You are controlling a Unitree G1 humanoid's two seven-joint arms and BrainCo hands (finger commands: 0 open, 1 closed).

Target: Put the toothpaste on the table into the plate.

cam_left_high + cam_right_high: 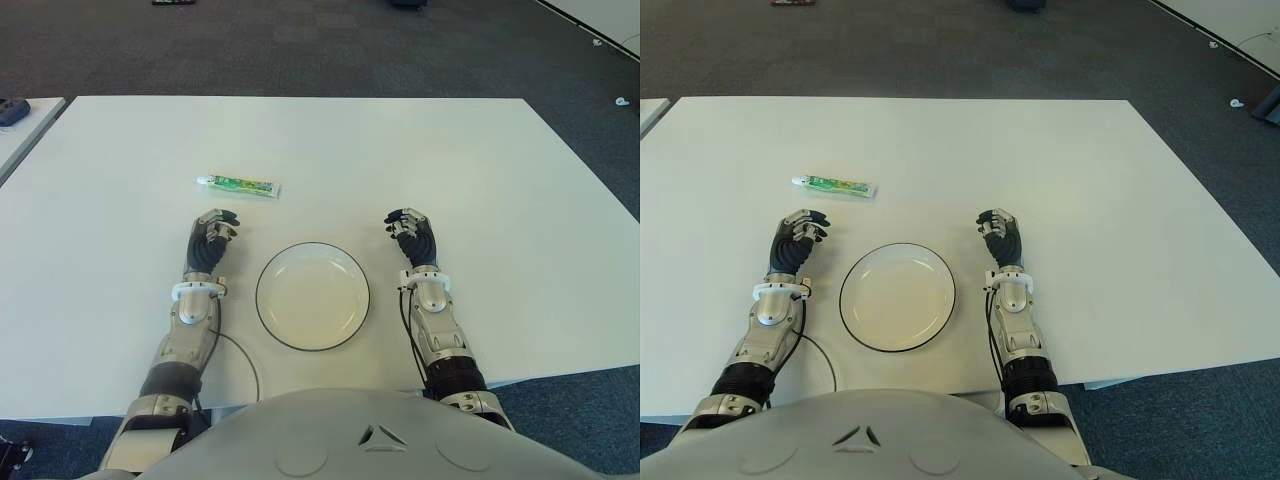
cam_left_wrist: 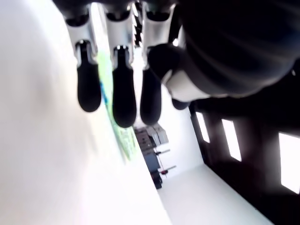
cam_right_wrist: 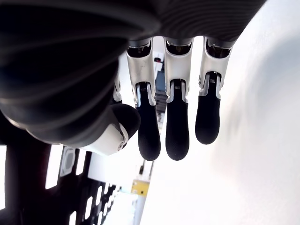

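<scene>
A small green and white toothpaste tube point(image 1: 238, 185) lies flat on the white table point(image 1: 330, 140), a little beyond my left hand. The round white plate point(image 1: 312, 295) with a dark rim sits between my two forearms and holds nothing. My left hand point(image 1: 213, 232) is just left of the plate, short of the tube, its fingers point(image 2: 123, 93) relaxed and holding nothing; the tube point(image 2: 117, 119) shows past them in the left wrist view. My right hand point(image 1: 411, 230) shows to the right of the plate, fingers point(image 3: 177, 126) loosely hanging and holding nothing.
A second table's corner point(image 1: 25, 125) with a dark object point(image 1: 12, 108) on it shows at the far left. Dark carpet floor point(image 1: 300, 45) surrounds the table. A thin black cable point(image 1: 243, 360) runs beside my left forearm.
</scene>
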